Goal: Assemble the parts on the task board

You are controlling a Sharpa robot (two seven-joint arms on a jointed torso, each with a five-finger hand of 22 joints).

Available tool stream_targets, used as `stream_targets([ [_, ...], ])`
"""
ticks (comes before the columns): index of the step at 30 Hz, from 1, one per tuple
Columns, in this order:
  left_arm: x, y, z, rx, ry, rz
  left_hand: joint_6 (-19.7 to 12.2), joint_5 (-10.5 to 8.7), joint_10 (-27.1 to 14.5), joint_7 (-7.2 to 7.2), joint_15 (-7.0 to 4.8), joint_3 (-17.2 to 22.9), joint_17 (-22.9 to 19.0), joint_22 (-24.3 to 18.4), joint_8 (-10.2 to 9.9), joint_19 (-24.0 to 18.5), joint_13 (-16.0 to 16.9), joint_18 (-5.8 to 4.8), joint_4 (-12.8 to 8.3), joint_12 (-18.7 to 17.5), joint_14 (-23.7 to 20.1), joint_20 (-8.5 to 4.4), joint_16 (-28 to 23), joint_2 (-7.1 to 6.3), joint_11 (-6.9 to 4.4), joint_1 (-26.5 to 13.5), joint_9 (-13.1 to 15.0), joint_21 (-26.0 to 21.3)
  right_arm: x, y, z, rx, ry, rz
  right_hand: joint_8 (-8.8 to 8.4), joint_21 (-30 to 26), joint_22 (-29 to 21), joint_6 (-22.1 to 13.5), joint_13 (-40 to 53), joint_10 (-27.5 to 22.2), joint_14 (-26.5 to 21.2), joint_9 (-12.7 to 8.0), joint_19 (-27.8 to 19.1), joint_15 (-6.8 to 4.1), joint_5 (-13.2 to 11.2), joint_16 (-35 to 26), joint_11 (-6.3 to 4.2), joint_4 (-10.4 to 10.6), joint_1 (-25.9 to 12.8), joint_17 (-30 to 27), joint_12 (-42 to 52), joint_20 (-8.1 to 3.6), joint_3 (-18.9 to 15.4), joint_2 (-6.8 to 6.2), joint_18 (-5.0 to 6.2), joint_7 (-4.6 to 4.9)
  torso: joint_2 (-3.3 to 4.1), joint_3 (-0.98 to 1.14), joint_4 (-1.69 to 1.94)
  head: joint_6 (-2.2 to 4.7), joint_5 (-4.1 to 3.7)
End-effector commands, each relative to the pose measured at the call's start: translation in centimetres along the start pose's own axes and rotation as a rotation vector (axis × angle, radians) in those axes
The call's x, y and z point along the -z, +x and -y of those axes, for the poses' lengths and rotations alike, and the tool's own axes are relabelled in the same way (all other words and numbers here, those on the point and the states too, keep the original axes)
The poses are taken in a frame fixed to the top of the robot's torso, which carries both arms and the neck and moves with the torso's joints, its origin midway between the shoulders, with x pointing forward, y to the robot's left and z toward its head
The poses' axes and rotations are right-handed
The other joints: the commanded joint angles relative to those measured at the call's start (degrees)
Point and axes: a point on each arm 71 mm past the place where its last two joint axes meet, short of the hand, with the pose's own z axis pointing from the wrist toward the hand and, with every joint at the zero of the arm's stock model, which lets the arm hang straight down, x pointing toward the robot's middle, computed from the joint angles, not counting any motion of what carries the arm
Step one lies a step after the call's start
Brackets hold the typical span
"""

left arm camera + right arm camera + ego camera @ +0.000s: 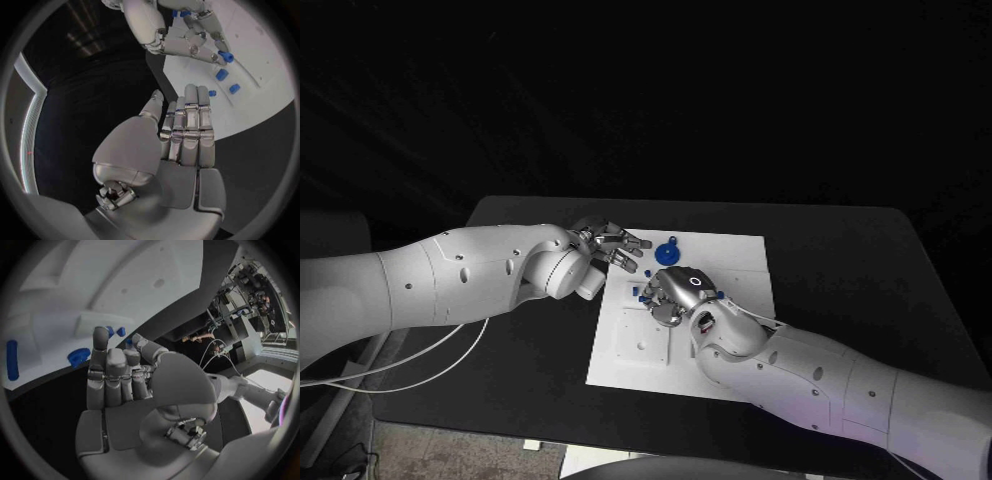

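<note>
Black tabletop (pixel 848 270), carrying one white task board (pixel 733 340) at its middle.

Left hand (pixel 610 245): at the board's far left corner, fingers straight and side by side, holding nothing; palm and fingers seen from behind in the left wrist view (pixel 178 135), reaching toward the board's edge (pixel 262 85).

Right hand (pixel 678 290): over the middle of the board, fingers curled down; whether it grips anything, I cannot tell. In the left wrist view its fingertips (pixel 212 50) sit beside a small blue part (pixel 226 56).

Round blue part (pixel 668 252): on the board's far side, between the two hands.

Small blue parts (pixel 222 75): several, lying on the board near the right hand
</note>
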Motion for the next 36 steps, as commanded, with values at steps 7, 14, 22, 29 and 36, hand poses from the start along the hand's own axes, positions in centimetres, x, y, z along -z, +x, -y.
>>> stream_targets([
  [7, 0.4, 0.5, 0.1, 0.024, 0.016, -0.022, -1.62, 0.1, -1.96, 0.21, 1.43, -0.28, -1.15, -2.06, -0.07, -1.4, -0.02, -0.27, -0.63, -0.07, -2.38, 1.41, -4.46, -0.7, 0.82, 0.71, -0.03, -2.99, 0.1, -3.1, 0.6, -0.127, 0.054, 0.045, 0.25, -0.33, 0.18, 0.4, 0.0, 0.27, 0.06, 0.09, 0.3, -0.25, 0.1, 0.21, -0.27, 0.36, 0.08, 0.11, -0.37, -0.38, 0.02, -0.4, -0.95, -0.18, -0.51, 0.36, -0.87, 0.81, -0.44],
  [14, 0.6, 0.9, -0.4, 0.055, 0.007, -0.017, -0.73, 0.09, -0.75, 0.2, 1.26, -0.62, -1.09, -3.91, -0.07, 0.22, -0.03, -0.12, -0.29, -0.09, -1.28, 1.41, -5.57, -0.7, 0.42, 0.28, -0.02, -4.37, -0.2, -5.0, 1.5, -0.185, 0.095, 0.085, 0.24, -0.33, 0.18, 0.38, 0.02, 0.29, 0.07, 0.08, 0.32, -0.27, 0.1, 0.22, -0.27, 0.35, 0.11, 0.12, -0.35, -0.41, 0.04, -0.39, -0.96, -0.17, -0.78, 0.71, -1.06, 1.51, -1.03],
  [22, 0.6, 1.1, -0.7, 0.07, -0.018, 0.005, -0.68, 0.08, 0.91, 0.02, 1.0, -1.8, -1.01, -4.72, 0.05, 1.27, 0.01, -0.26, 1.39, 0.03, -0.37, 1.23, -5.38, -1.49, -0.04, -1.44, 0.04, -4.8, -0.5, -6.1, 2.3, -0.206, 0.124, 0.113, 0.25, -0.41, 0.18, 0.42, 0.04, 0.34, 0.07, 0.09, 0.41, -0.34, 0.1, 0.27, -0.31, 0.42, 0.14, 0.23, -0.39, -0.59, 0.07, -0.41, -1.16, -0.2, -0.69, 0.63, -1.03, 2.14, -1.52],
  [29, 0.6, 1.6, -1.0, 0.072, -0.051, -0.006, 0.61, 0.09, 1.67, -0.39, 0.82, -1.84, -0.81, -6.75, -0.02, 2.76, 0.01, -0.64, 3.61, -0.01, 0.07, 0.89, -5.54, -2.41, -0.3, -1.17, 0.04, -6.06, -0.8, -6.4, 2.6, -0.21, 0.136, 0.122, 0.24, -0.43, 0.19, 0.42, 0.05, 0.35, 0.04, 0.08, 0.43, -0.37, 0.1, 0.19, -0.31, 0.42, 0.16, 0.2, -0.41, -0.64, 0.08, -0.45, -1.2, -0.2, -0.65, 0.51, -0.98, 2.4, -1.89],
  [36, 0.5, 2.2, -1.0, 0.102, -0.065, -0.031, 1.07, 0.08, 1.63, -0.49, 0.92, -1.71, -0.83, -7.52, -0.08, 3.04, 0.0, -0.76, 4.49, -0.05, -0.19, 0.9, -5.64, -2.86, -0.26, -1.41, 0.03, -6.53, -1.1, -6.4, 2.6, -0.212, 0.139, 0.12, 0.24, -0.43, 0.19, 0.42, 0.05, 0.35, 0.04, 0.08, 0.43, -0.37, 0.1, 0.19, -0.31, 0.42, 0.16, 0.2, -0.41, -0.64, 0.08, -0.45, -1.2, -0.2, -0.66, 0.43, -0.95, 2.56, -2.09],
])
